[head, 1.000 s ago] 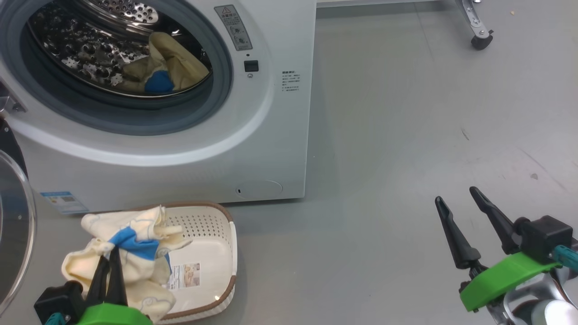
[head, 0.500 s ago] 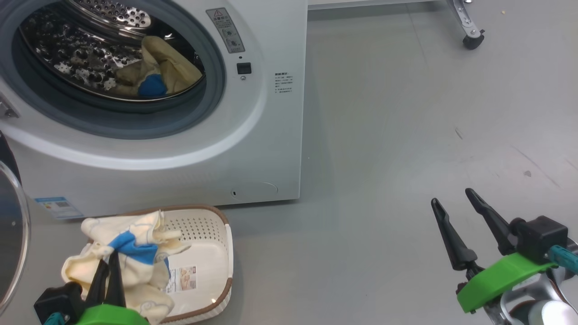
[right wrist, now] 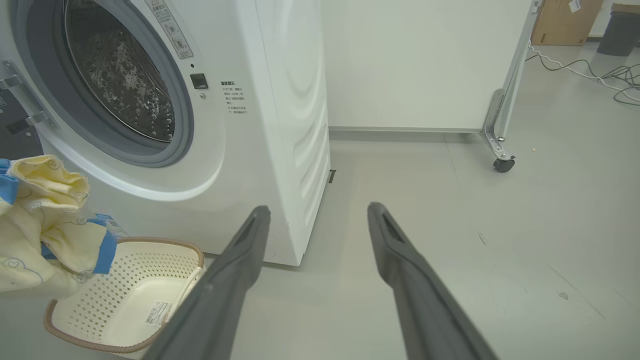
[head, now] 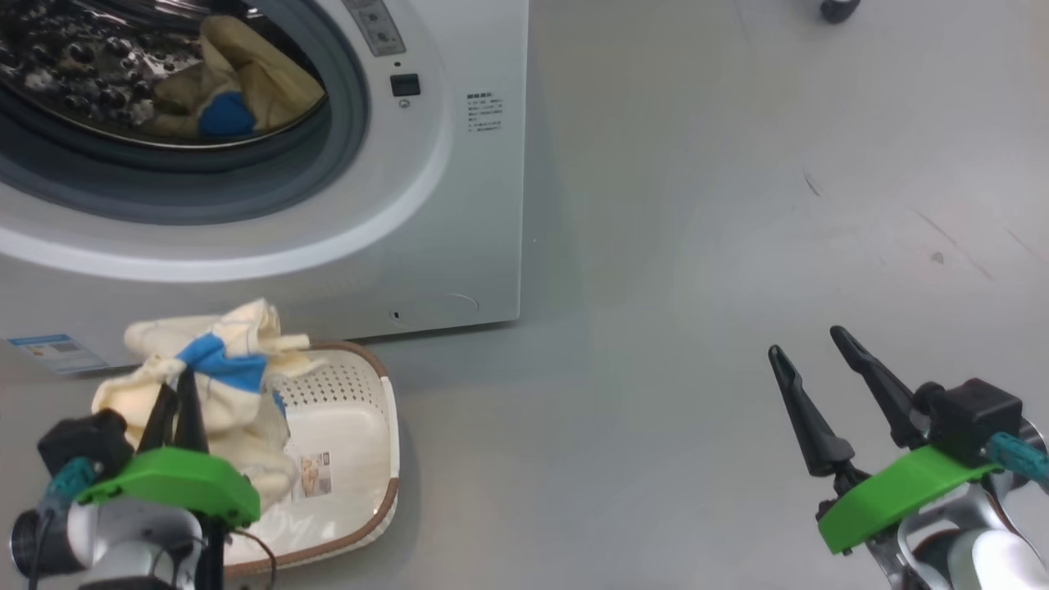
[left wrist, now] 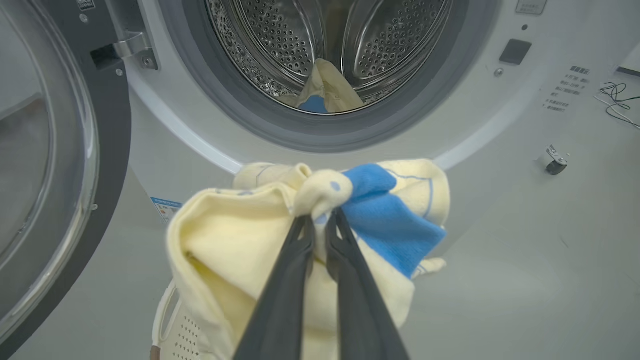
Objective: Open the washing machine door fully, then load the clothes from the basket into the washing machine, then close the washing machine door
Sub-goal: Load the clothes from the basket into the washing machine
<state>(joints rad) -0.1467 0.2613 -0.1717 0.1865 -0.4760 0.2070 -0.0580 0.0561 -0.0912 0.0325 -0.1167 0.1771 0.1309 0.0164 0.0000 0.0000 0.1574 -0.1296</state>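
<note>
The clothes (head: 217,365), soft cream-yellow fabric with a blue patch, are hanging at lower left above the cream perforated plastic basket (head: 361,393), looking limp and light. The left gripper (head: 180,383) is pinching a bunched fold; the right gripper (head: 807,342) is gaping empty.

The washing machine (head: 459,205) stands at the left, and its door (left wrist: 112,150) hangs open on the machine's left side. Inside the drum (left wrist: 300,40) one garment (head: 246,82) lies at the bottom, near the front. The basket (head: 385,508) sits on the floor (head: 656,328) just before the machine. A second garment (head: 238,410) is in the left gripper (head: 179,381), above the basket's left part; its lower end maybe touches the basket. The right gripper (head: 806,342) is well apart to the right, over the floor. A caster (right wrist: 502,165) stands behind, right of the machine.
</note>
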